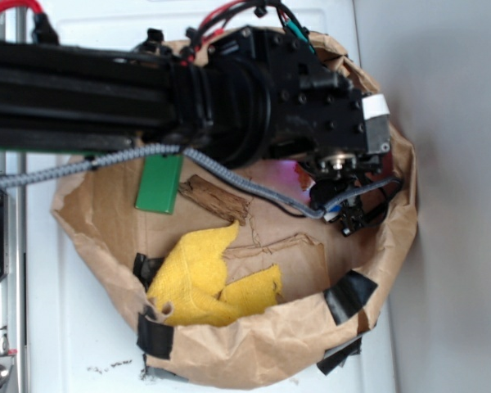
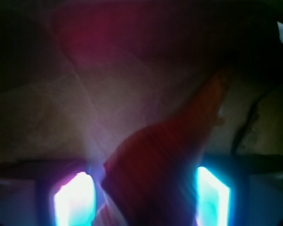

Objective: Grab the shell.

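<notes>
In the wrist view the shell (image 2: 170, 155), orange-red and blurred, fills the space between my two glowing fingers, its long tail pointing up and right over brown paper. The gripper (image 2: 144, 197) stands shut on the shell, the right finger (image 2: 212, 193) against its side and the left finger (image 2: 75, 197) at its pale lip. In the exterior view the gripper (image 1: 348, 214) reaches down at the right side of the paper bag (image 1: 270, 344). There the arm and fingers hide most of the shell.
The bag's crumpled wall, patched with black tape (image 1: 349, 295), rises around the gripper. Inside lie a brown wood chunk (image 1: 217, 199), a green block (image 1: 159, 184) and a yellow cloth (image 1: 204, 278). A grey cable (image 1: 254, 187) trails across the bag.
</notes>
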Available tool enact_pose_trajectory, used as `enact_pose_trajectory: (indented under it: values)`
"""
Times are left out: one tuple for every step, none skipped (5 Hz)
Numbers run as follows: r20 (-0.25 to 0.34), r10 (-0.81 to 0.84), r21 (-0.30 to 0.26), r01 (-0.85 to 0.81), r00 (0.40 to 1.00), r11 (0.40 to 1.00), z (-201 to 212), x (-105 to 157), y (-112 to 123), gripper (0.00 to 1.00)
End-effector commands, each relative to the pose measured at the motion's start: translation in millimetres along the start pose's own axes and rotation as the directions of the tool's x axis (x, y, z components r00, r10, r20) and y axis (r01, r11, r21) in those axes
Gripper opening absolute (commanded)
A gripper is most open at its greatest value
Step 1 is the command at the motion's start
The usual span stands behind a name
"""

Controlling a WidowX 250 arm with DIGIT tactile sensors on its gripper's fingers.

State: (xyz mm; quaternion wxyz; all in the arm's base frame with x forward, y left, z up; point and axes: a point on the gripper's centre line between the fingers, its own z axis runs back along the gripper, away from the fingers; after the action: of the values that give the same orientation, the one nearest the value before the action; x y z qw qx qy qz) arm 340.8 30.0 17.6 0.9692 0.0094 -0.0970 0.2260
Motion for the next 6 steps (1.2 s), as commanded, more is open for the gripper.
enact_pose_trajectory:
  values:
    - [0.055, -0.096, -0.063, 0.099, 0.994, 0.993, 23.5, -4.4, -4.3, 0.0]
    - [0.085, -0.164, -0.125, 0.174, 0.983, 0.977, 57.3, -17.3, 3.8, 0.0]
    - [0.092, -0.2, -0.123, 0.21, 0.976, 0.97, 100.5, -30.0, 11.5, 0.0]
    - [0.024, -0.284, -0.165, 0.284, 0.959, 0.945, 126.4, -35.9, 19.4, 0.0]
    - [-0.051, -0.356, -0.096, 0.35, 0.933, 0.932, 150.5, -49.5, 32.8, 0.0]
    - [0.007, -0.374, -0.085, 0.373, 0.927, 0.924, 163.4, -64.4, 44.1, 0.0]
